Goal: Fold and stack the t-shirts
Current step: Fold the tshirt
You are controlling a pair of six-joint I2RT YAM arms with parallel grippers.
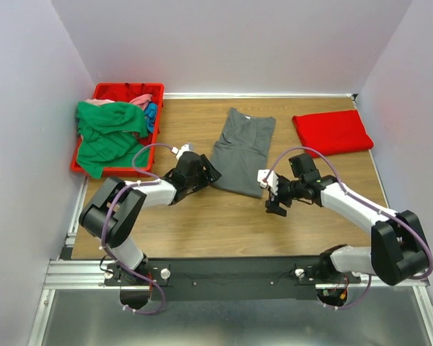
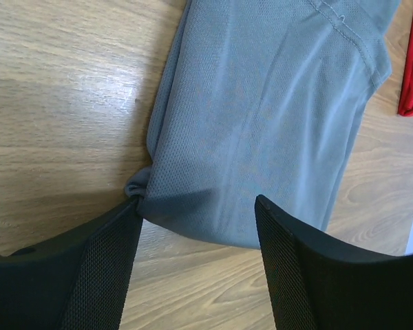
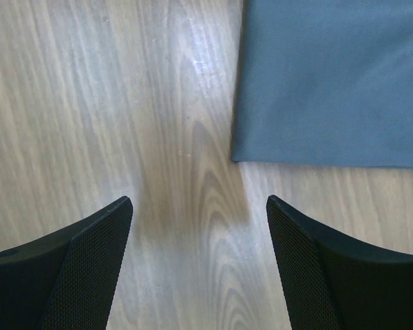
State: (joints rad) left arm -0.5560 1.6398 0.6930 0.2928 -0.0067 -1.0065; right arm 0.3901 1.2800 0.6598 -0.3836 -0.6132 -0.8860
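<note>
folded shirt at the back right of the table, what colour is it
The folded shirt is bright red, plain with no pattern; the top external view shows it best.

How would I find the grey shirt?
Look at the middle of the wooden table. The grey t-shirt lies flat there as a long strip. It is the only grey one: the red t-shirt sits folded far right, the green t-shirt heaps over the red bin far left.
</note>
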